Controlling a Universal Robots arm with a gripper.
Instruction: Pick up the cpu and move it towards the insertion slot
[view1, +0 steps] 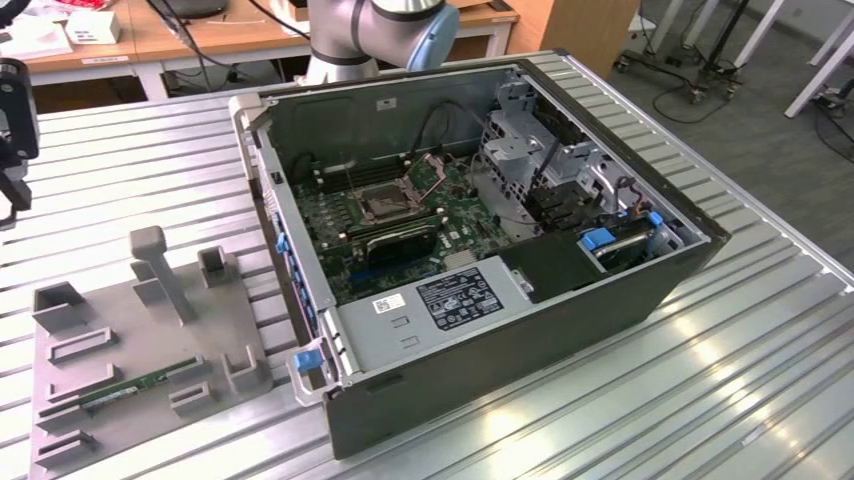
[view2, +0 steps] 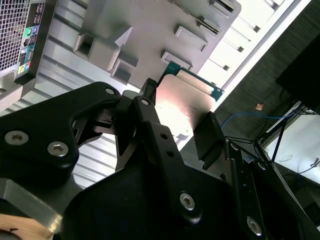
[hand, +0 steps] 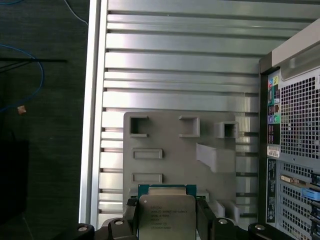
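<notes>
Gripping: the gripper (hand: 167, 226) has its two fingers (hand: 131, 220) closed partway onto opposite edges of the cpu (hand: 167, 212), as seen in both wrist views.
Cpu position: held above the grey fixture plate (hand: 180, 167), outside the computer case (view1: 534, 330) and well apart from the insertion slot (view1: 387, 200).
Doing it well: I judge the chip wants a level, steady carry that clears the case wall, with its square lined up to the socket frame.
Count: one cpu, one insertion slot, one gripper with two fingers, one plate, one case, one memory stick (view1: 131, 386).
</notes>
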